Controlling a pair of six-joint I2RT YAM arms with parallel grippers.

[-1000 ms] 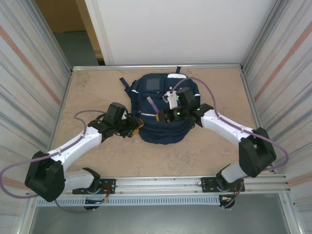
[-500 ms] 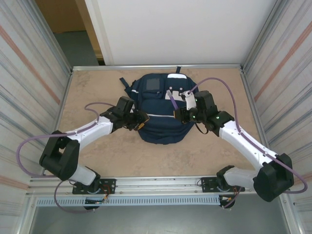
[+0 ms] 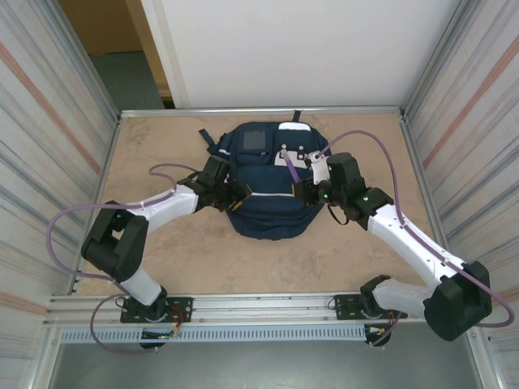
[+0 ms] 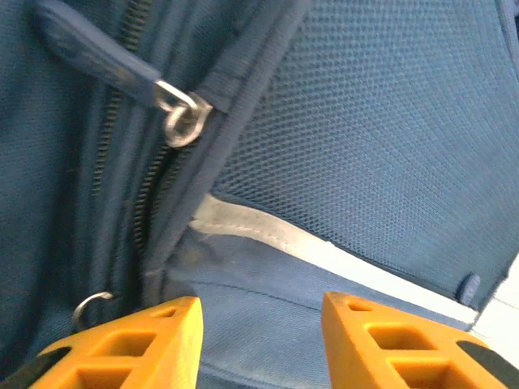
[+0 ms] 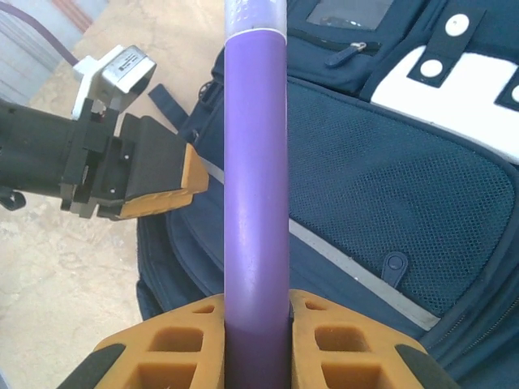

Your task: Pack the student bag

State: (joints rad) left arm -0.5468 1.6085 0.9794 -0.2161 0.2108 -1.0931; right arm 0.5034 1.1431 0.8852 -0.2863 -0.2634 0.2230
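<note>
The student bag, navy blue with a grey square panel and a white patch, lies flat in the middle of the table. My right gripper hovers over its right half, shut on a purple tube that sticks out from the fingers toward the bag's top. My left gripper sits at the bag's left side, open, its orange fingertips just above the navy fabric near a grey stripe and a zipper pull. Nothing is between them. That gripper also shows in the right wrist view.
Corrugated metal walls close in the tan table on the left and right, and a white wall stands behind. A metal rail with both arm bases runs along the near edge. Bare tabletop lies on both sides of the bag.
The left gripper has moved right and away, up to the bag's left side. The right gripper has carried the purple tube rightward over the bag.
</note>
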